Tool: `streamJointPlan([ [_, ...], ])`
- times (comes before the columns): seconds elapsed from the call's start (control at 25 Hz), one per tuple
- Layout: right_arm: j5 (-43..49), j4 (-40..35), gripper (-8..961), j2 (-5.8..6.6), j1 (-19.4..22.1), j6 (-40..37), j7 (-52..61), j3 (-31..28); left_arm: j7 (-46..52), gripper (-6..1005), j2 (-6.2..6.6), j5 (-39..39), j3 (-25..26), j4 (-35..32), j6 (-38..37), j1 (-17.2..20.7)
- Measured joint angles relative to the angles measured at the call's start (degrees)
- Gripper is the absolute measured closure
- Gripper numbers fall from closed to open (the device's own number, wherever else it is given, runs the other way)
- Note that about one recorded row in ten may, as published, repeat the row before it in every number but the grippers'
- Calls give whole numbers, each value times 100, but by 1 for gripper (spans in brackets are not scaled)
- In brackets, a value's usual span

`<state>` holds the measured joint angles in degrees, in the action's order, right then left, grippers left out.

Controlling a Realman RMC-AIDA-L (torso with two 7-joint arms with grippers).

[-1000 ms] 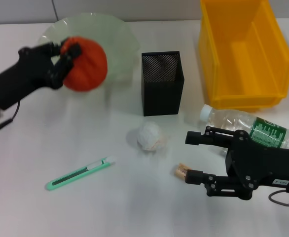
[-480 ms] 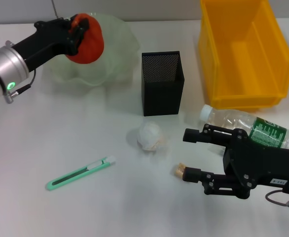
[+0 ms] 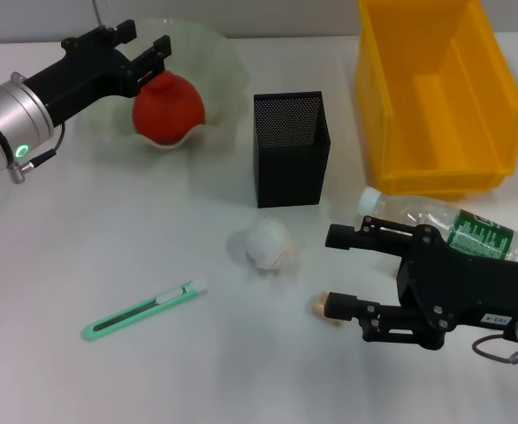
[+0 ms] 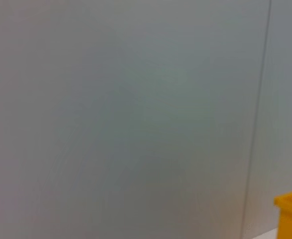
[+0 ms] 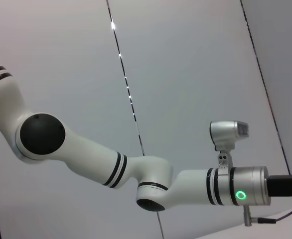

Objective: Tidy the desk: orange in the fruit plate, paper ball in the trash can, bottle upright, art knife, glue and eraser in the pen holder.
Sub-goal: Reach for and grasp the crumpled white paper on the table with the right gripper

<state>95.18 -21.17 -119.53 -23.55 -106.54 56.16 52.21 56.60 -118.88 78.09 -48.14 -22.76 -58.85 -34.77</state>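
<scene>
The orange [image 3: 168,108] sits in the clear glass fruit plate [image 3: 219,62] at the back left. My left gripper [image 3: 146,40] is open just above and behind it, empty. The white paper ball [image 3: 268,243] lies mid-table in front of the black mesh pen holder [image 3: 292,146]. The green art knife [image 3: 144,311] lies front left. The bottle [image 3: 445,225] lies on its side at the right, partly behind my right gripper [image 3: 334,270], which is open and high over the table. A small tan piece [image 3: 319,306] lies at its nearer fingertip. No glue shows.
The yellow bin [image 3: 436,88] stands at the back right, next to the pen holder. The left wrist view shows only wall and the bin's corner [image 4: 290,209]. The right wrist view shows my left arm [image 5: 136,174] against the wall.
My left gripper carried the orange back over the plate and let it go; the orange now rests in the plate. My right gripper edged slightly left.
</scene>
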Motion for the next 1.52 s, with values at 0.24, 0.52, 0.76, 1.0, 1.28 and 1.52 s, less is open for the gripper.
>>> streamJointPlan([
  [0.24, 0, 24, 247, 0, 2, 3, 0, 0, 43, 424, 34, -19, -19, -278, -1460, 260],
  [0.52, -1, 41, 252, 4, 71, 3, 34, -9, 59, 414, 63, 94, -176, -507, -4487, 782],
  [0.76, -9, -514, 255, 43, 76, -190, 1200, -482, 185, 416, 77, 782, -1115, -1195, -5496, 1590],
  [1.0, -7, -2243, 259, 41, 33, -378, 3307, -1077, 141, 419, 73, 1099, -1154, -972, -5384, 1872],
  [1.28, 508, -4147, 264, 52, -310, -83, 5087, -1040, 138, 422, 53, 1108, -1173, -930, -5077, 1842],
  [1.52, 1684, -4833, 268, 48, -818, 176, 6219, -629, 135, 420, 49, 1116, -1194, -850, -4894, 1806],
])
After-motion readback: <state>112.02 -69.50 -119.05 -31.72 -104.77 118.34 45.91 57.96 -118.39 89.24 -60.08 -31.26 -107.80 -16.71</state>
